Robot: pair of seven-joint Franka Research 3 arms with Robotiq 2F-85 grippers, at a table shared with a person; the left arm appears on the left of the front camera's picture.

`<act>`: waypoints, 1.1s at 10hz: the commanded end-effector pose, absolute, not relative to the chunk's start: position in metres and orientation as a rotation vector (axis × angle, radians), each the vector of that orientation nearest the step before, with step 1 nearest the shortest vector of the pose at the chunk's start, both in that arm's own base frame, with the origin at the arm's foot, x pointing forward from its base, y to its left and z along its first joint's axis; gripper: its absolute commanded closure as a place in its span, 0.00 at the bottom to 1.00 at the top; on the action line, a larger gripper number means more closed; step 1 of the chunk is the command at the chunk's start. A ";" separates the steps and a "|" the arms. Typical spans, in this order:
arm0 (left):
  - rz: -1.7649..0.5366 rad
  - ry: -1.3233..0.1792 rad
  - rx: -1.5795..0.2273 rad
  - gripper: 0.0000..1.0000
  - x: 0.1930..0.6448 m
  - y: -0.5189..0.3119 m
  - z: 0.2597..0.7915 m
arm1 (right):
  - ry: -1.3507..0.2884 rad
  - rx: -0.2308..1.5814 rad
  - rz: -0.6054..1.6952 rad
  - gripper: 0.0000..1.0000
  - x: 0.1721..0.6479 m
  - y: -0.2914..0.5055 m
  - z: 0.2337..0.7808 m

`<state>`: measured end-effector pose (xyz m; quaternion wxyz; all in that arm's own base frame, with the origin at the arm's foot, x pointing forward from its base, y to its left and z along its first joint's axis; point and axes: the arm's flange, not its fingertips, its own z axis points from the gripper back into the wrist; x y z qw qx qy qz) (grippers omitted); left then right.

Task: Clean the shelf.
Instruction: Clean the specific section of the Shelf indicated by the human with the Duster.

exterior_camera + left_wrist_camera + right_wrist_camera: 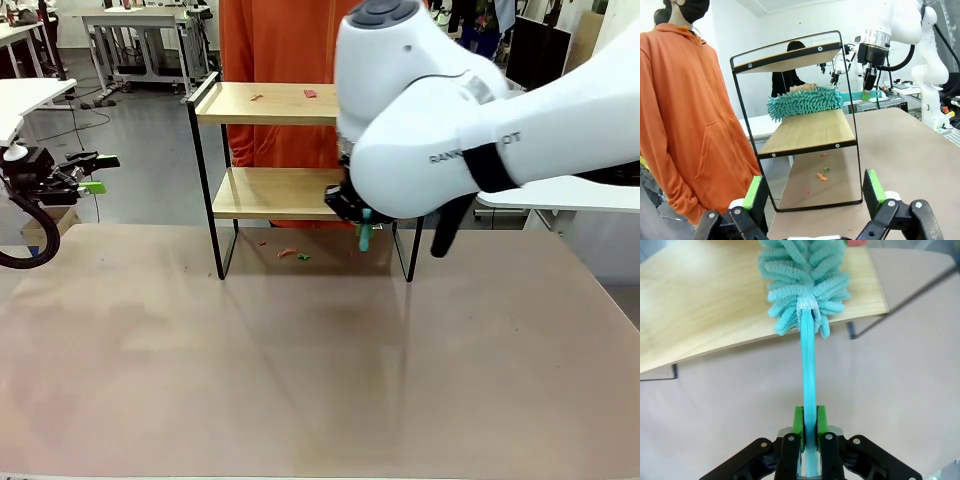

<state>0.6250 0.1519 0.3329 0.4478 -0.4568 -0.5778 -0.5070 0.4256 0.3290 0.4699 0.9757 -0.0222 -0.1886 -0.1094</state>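
The shelf (270, 192) stands at the far middle of the table, also seen side-on in the left wrist view (810, 131). A teal fluffy duster (805, 101) lies with its head on the lower board (705, 310). My right gripper (809, 422) is shut on the duster's thin teal handle (808, 375), just in front of the shelf's right part (362, 225). Small red scraps (310, 94) lie on the top board. More coloured scraps (290, 253) lie on the table under the shelf. My left gripper (95, 172) hangs open at the far left, well away from the shelf, its jaws wide (814, 184).
A person in an orange hoodie (275, 50) stands close behind the shelf, hands down (695, 110). The brown table top (300, 380) stretches in front of the shelf. White desks (30, 95) stand off to the left.
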 end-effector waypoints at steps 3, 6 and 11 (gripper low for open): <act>-1.270 -1.430 -1.117 0.00 0.622 0.150 0.334 | -0.406 -0.078 -0.236 0.87 0.410 0.272 0.487; -1.270 -1.430 -1.117 0.00 0.622 0.150 0.334 | -0.389 -0.105 -0.258 0.87 0.420 0.286 0.479; -1.270 -1.430 -1.117 0.00 0.622 0.150 0.334 | -0.456 0.039 0.012 0.87 0.387 0.257 0.499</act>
